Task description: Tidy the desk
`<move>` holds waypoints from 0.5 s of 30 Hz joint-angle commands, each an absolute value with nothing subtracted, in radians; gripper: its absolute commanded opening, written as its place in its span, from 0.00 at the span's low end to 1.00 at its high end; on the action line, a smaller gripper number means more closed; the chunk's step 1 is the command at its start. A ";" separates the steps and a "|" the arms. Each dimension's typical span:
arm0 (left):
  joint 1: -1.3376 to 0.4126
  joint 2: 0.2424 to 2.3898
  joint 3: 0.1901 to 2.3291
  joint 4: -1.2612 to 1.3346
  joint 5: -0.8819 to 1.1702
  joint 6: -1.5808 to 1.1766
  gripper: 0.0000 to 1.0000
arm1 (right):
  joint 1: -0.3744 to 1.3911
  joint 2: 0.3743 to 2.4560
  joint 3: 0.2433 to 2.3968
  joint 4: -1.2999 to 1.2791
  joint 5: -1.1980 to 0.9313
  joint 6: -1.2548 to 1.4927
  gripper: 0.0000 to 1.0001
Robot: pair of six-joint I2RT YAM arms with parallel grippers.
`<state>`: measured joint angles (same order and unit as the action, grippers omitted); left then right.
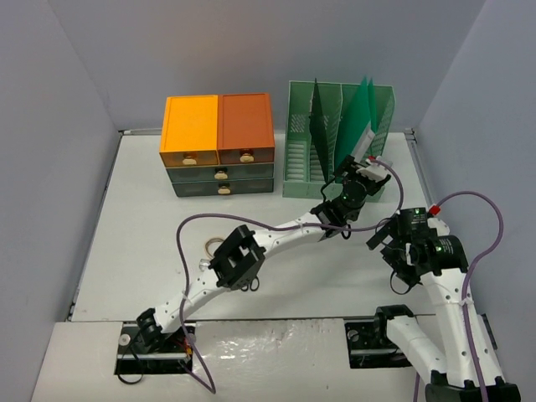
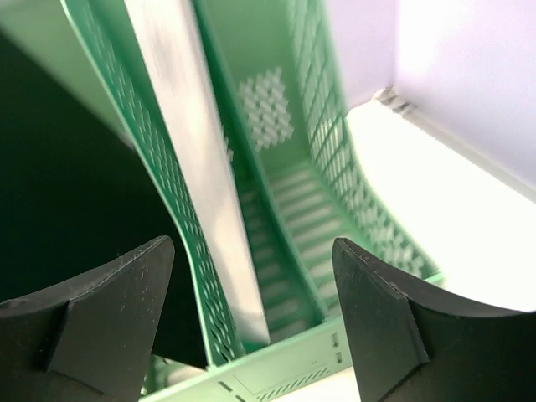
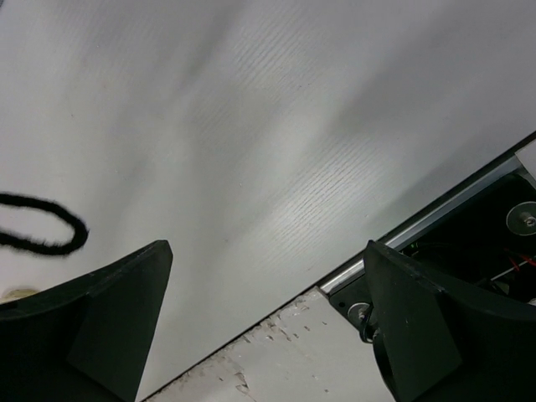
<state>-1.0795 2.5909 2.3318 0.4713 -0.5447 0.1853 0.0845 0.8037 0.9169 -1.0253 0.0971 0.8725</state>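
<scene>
The desk (image 1: 142, 218) is a broad off-white tabletop. My left arm reaches across it to the green slotted file rack (image 1: 301, 167) at the back right. My left gripper (image 1: 366, 170) hangs just above the rack's front edge. In the left wrist view the left gripper (image 2: 251, 310) is open. A flat white sheet-like item (image 2: 193, 167) stands in a rack slot (image 2: 327, 159) between the fingers, touching neither. My right gripper (image 1: 387, 255) hovers low over the desk (image 3: 251, 126) near its front edge. The right gripper (image 3: 264, 318) is open and holds nothing.
An orange-topped drawer unit (image 1: 218, 126) stands left of the rack. Dark green folders (image 1: 322, 126) fill other slots. A small pale ring (image 1: 209, 246) lies on the desk beside my left arm. A black loop (image 3: 46, 230) hangs from the right gripper.
</scene>
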 commanded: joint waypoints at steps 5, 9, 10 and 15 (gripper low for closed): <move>-1.166 2.162 2.190 0.362 -0.579 0.236 0.74 | 0.081 0.856 0.956 -0.948 0.097 0.858 0.96; -1.209 1.970 1.973 0.209 -0.738 0.145 0.74 | 0.081 0.860 0.942 -0.899 0.054 0.839 0.96; -1.218 1.906 1.902 0.149 -0.794 0.089 0.74 | 0.081 0.864 0.932 -0.877 0.035 0.824 0.96; -1.247 1.603 1.676 -0.567 -0.971 -0.542 0.73 | 0.090 0.923 0.860 -0.664 -0.174 0.738 0.95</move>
<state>-1.2374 1.8331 1.7657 0.0321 -0.7798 -0.0111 0.0847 0.8657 0.9057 -0.8626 0.0003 0.8205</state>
